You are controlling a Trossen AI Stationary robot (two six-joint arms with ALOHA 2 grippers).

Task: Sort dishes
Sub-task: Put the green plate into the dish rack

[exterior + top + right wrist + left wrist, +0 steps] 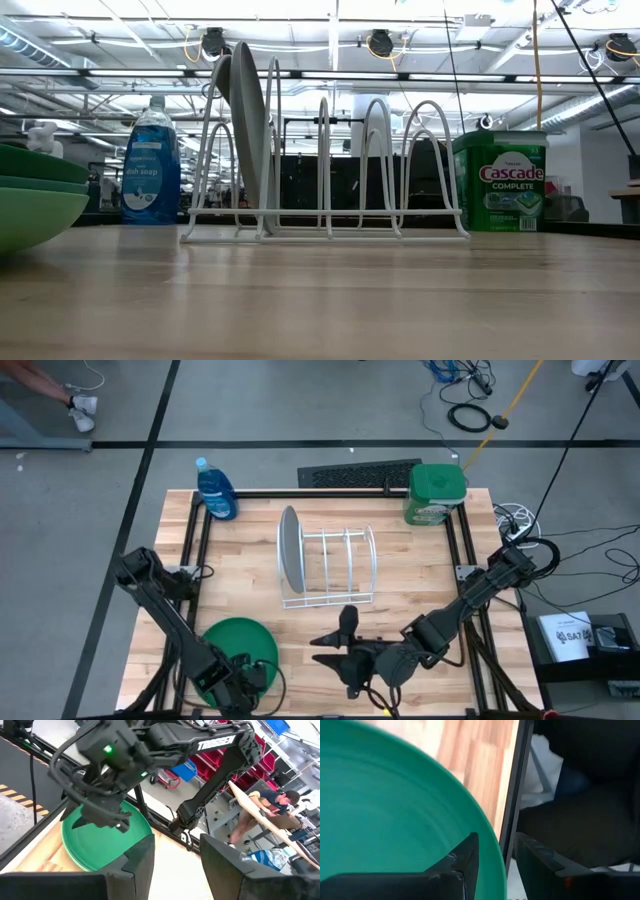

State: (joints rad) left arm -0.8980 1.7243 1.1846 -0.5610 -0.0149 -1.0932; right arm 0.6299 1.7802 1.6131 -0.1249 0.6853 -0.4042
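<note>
Left gripper at the green plate stack, lower left; one grey plate racked; right gripper idle with fingers apart.

High view: grey plate (290, 556) stands on edge in the leftmost slot of the rack (340, 567), centre of frame. Green plates (228, 641) lie lower left, on the table (420, 560); left gripper (252, 677) sits at their lower right rim. Right gripper (337, 644) lower centre, fingers spread, holding nothing. Soap bottle (215, 489) upper left, detergent tub (436, 493) upper right.
Low view: grey plate upright in the rack's left end; stacked green plates at left edge; bottle left, tub right.
Left wrist view: teal plate (385, 810) fills the left; its rim lies between the parted fingers (465, 857). Contact: cannot tell.
Right wrist view: left arm over the green stack, upper left; a person bends at a bench, right edge.
</note>
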